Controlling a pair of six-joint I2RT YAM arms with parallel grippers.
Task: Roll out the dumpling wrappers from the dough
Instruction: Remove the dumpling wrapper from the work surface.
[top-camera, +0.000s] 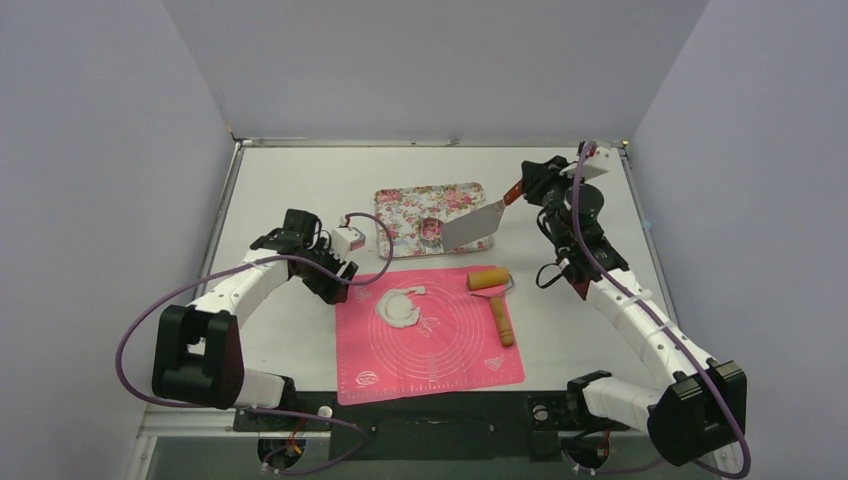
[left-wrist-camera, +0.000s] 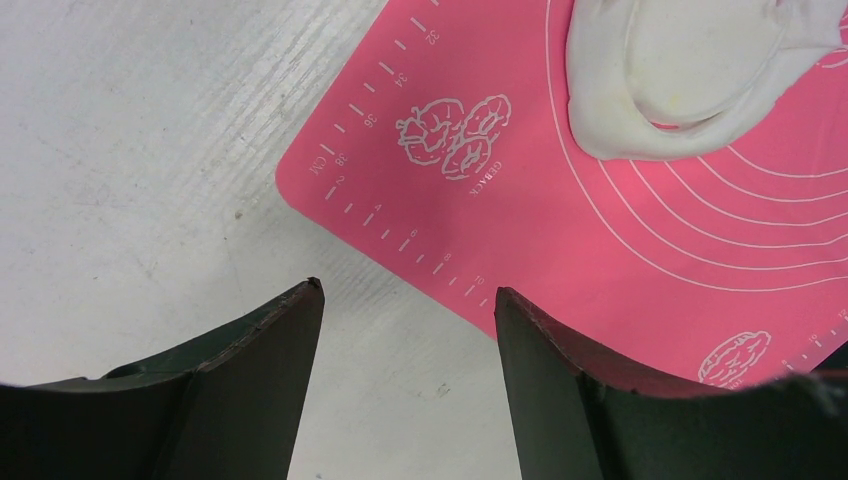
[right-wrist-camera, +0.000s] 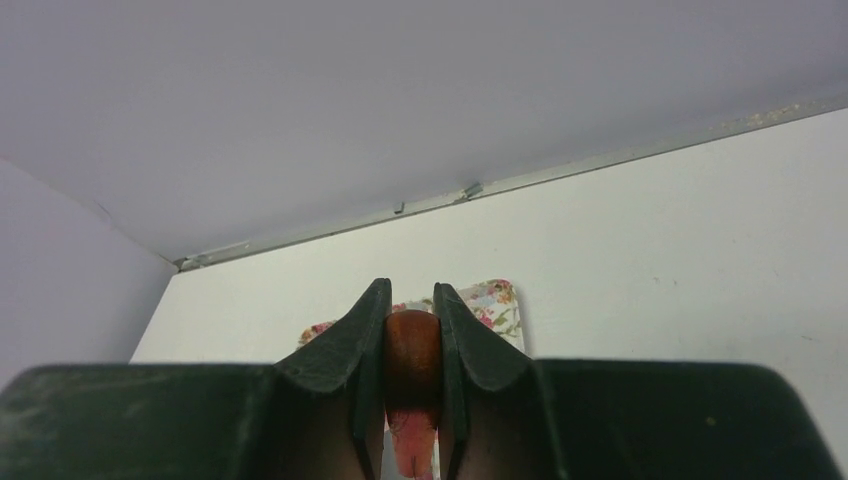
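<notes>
Between the right pincer's (right-wrist-camera: 411, 288) fingers sits the rounded red-brown handle (right-wrist-camera: 412, 350) of a scraper, clamped tight on both sides. From the top view the scraper's flat metal blade (top-camera: 470, 226) slants down and to the left from that grip and hangs over the near right corner of a flowered tray (top-camera: 405, 200); whether it touches the tray I cannot tell. A small metal ring cutter (top-camera: 430, 232) stands on the tray's near edge, just beside the blade.

Over on the left, the left pincer (left-wrist-camera: 405, 295) has its fingers spread wide apart with nothing between them. It hovers above the bare worktop (top-camera: 290, 190) right at the far left corner of the pink mat (left-wrist-camera: 560, 220).

Just past that corner, on the mat, lies the dough (left-wrist-camera: 605, 125), a soft white flattened patch. A round dumpling wrapper (left-wrist-camera: 700, 55) is outlined inside it, with the leftover dough ringing it. A wooden rolling pin (top-camera: 497, 300) lies on the right part of the mat, well apart from the dough, roller at the far edge and handle pointing toward the arms.
</notes>
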